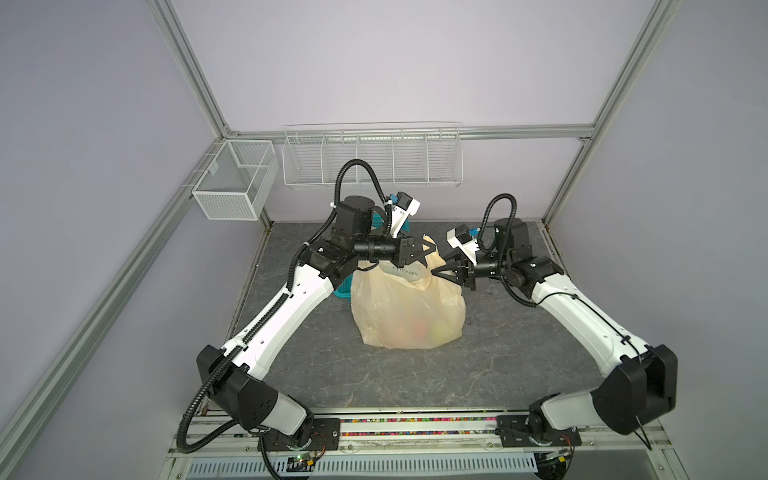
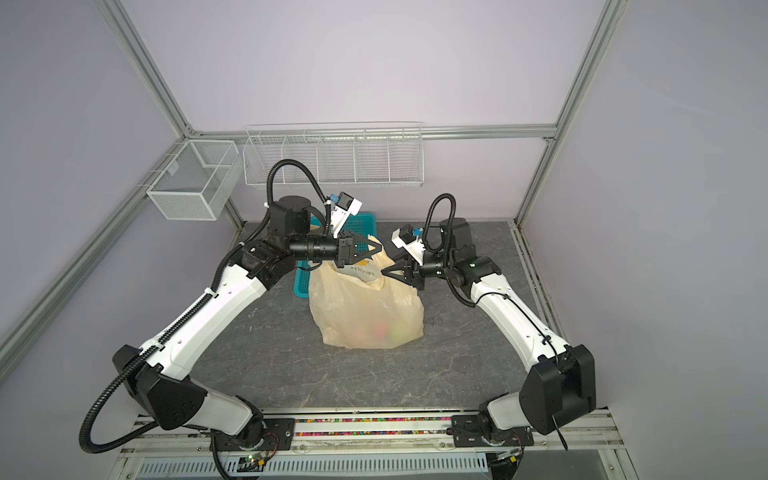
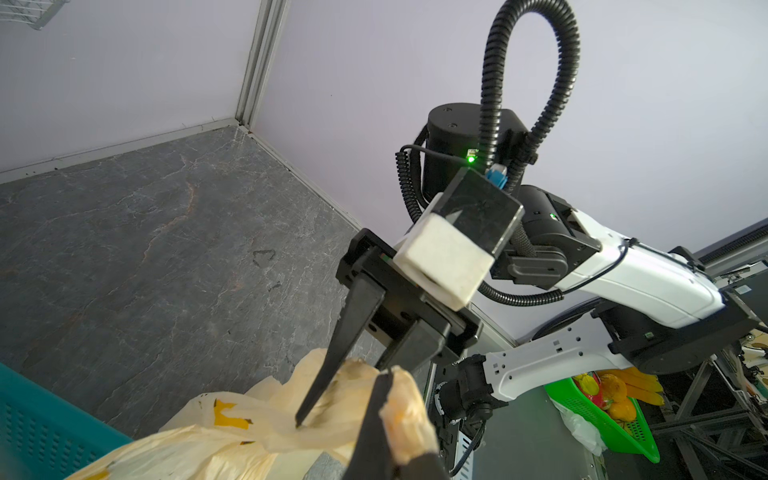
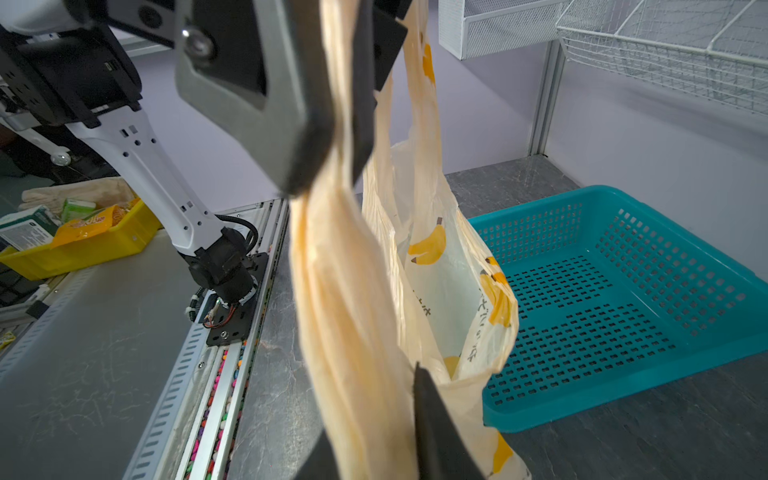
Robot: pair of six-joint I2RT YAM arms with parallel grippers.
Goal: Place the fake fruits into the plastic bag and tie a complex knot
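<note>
Top views show us the fake fruits [image 1: 419,330] already inside the plastic bag [image 1: 399,303] beside the teal basket [image 2: 301,286]; left gripper [image 1: 430,251] pinches a handle [image 4: 336,124], right gripper [image 1: 438,272] nips bag plastic nearby; we judge knotting remains.

Robot lab cell — alu frame [image 1: 523,131], wire racks [image 1: 372,160].

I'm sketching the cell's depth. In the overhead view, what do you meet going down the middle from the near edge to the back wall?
Nearest first: base rail → plastic bag → teal basket → white wire rack.
</note>
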